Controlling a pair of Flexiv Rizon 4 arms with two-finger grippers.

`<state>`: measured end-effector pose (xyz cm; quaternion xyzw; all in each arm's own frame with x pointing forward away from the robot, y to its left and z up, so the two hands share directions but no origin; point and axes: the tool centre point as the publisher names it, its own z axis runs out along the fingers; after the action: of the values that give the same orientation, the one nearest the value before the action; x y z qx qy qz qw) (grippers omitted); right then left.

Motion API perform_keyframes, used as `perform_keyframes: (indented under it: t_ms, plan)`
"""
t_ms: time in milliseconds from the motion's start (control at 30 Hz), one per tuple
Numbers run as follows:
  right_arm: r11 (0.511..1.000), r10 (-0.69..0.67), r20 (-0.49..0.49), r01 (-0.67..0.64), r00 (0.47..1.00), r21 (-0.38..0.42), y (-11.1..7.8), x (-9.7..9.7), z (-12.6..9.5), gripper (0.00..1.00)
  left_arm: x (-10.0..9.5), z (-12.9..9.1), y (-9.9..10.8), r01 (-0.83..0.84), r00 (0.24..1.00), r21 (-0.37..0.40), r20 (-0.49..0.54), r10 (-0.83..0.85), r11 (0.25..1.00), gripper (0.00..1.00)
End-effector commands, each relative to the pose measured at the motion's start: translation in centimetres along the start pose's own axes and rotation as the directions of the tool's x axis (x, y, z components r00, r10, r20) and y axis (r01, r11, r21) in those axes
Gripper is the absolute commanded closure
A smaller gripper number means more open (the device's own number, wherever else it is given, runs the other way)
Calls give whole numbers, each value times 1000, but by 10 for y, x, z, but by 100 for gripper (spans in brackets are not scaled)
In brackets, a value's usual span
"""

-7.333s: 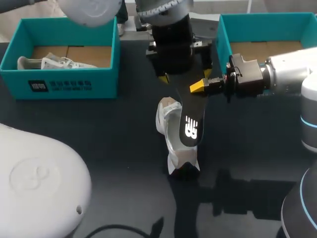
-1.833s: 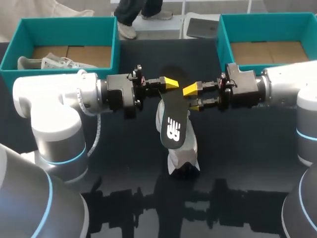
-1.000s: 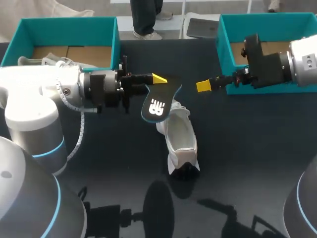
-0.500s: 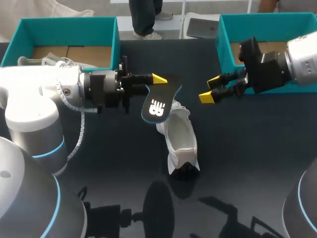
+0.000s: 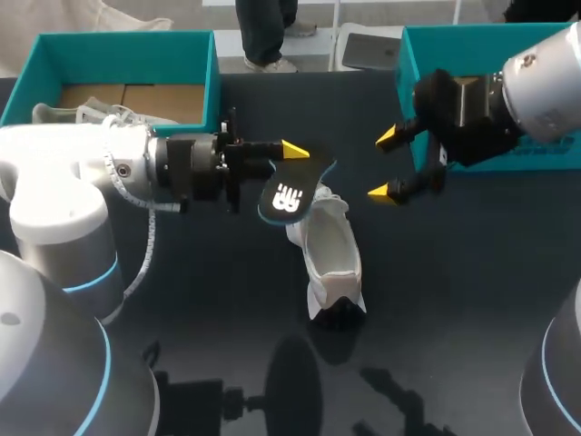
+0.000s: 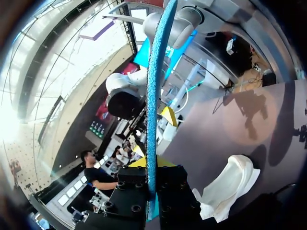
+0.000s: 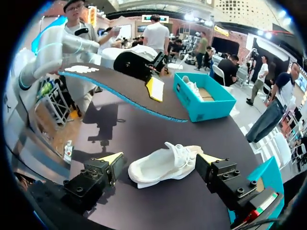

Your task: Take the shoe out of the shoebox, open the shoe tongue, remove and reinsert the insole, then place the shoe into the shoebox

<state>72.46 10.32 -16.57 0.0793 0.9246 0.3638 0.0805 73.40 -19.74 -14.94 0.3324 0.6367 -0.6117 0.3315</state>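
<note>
Black, glossy tabletop [image 5: 182, 300] bore the white shoe [image 5: 329, 263] near its middle, apart from the teal left shoebox [image 5: 118, 150] and right shoebox [image 5: 405, 68] at the far edge. My left pincer [image 5: 292, 151] was clamped on the dark insole [image 5: 287, 194], held above the shoe. My right pincer [image 5: 384, 164] hung wide open, empty, nearby.

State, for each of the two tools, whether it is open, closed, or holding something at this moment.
Left tool: closed, holding the insole.
Right tool: open, holding nothing.
</note>
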Motion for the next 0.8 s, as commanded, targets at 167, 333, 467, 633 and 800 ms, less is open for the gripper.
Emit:
perform_keyframes:
  t_ms: [167, 333, 467, 633, 800]
  plan:
    - [955, -218, -28, 220, 975, 198, -29, 3, 27, 0, 36, -6, -31, 6, 1000, 35, 21, -7, 999, 100]
    - [954, -222, -26, 222, 975, 200, -50, 9, 41, 0, 58, -7, -39, 8, 1000, 49, 21, -9, 999, 100]
    - [955, -220, -20, 219, 975, 202, -68, 13, 55, 0, 75, -8, -34, 43, 999, 54, 25, -44, 998, 100]
    - [955, -237, -18, 237, 971, 181, -79, 19, 71, 0, 96, -1, -28, 46, 998, 67, 30, -48, 997, 100]
    - [966, -191, -51, 197, 980, 167, -88, 24, 83, 0, 115, 9, -20, 46, 999, 62, 11, -46, 997, 100]
